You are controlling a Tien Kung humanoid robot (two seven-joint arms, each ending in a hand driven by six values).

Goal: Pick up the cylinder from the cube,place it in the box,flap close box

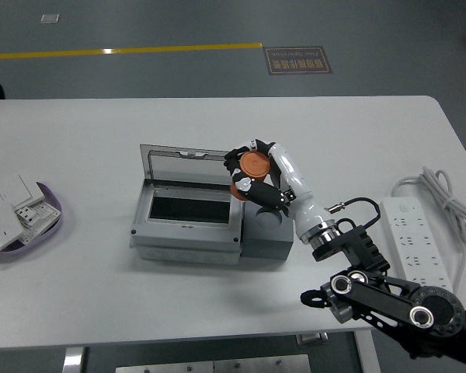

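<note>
The right arm [396, 299] is seen at lower right of the frame. Its robot hand [256, 180] is clamped around the orange cylinder [253, 165], held above the grey cube [266, 233]. The open box [188, 217] lies immediately left, across the worktop [78, 295]; cylinder axis appears tilted.

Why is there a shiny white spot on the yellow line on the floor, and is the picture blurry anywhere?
In the head view, the white spot on the yellow line is glare from a light above; the table is lit evenly with only soft shadows beside the box; the right hand holding the orange cylinder looks sharp, with nothing clearly blurred.
</note>
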